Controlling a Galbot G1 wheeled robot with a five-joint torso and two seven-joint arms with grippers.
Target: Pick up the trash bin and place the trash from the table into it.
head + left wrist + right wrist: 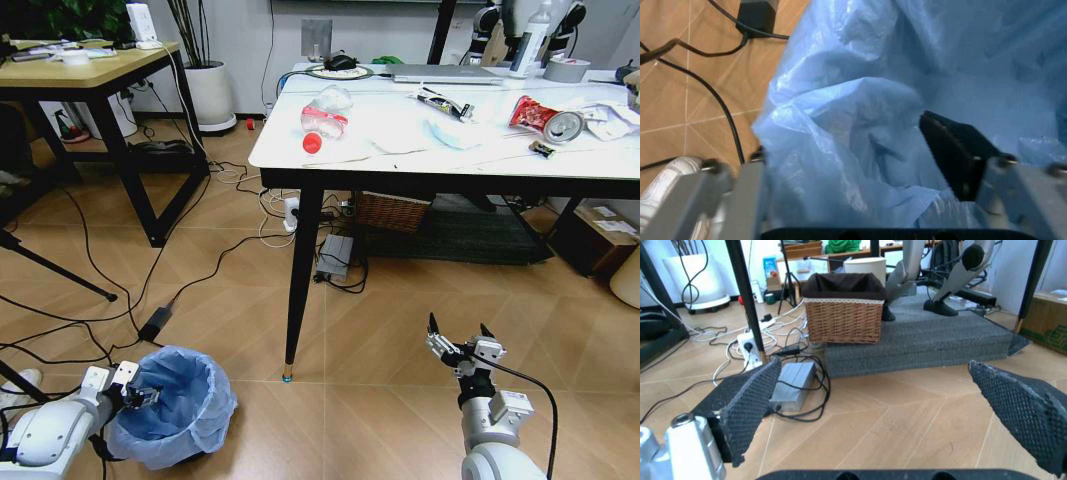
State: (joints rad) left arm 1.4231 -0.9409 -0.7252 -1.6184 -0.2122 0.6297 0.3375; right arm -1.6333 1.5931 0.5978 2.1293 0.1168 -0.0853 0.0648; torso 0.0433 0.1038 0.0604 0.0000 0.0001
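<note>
Left gripper (140, 393) closing on rim of trash bin (175, 405) on floor, fingers straddling blue bag; right gripper (460, 340) fingers spread apart, low near floor; trash (535, 113) on table (400, 150)

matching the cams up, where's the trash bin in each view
Head view: the trash bin stands on the floor at lower left, the left pincer at its rim.
Left wrist view: its blue bag spans the picture, one finger inside.
Right wrist view: not in it.
Shared landmark: the black power adapter on the floor beside the bin.
</note>
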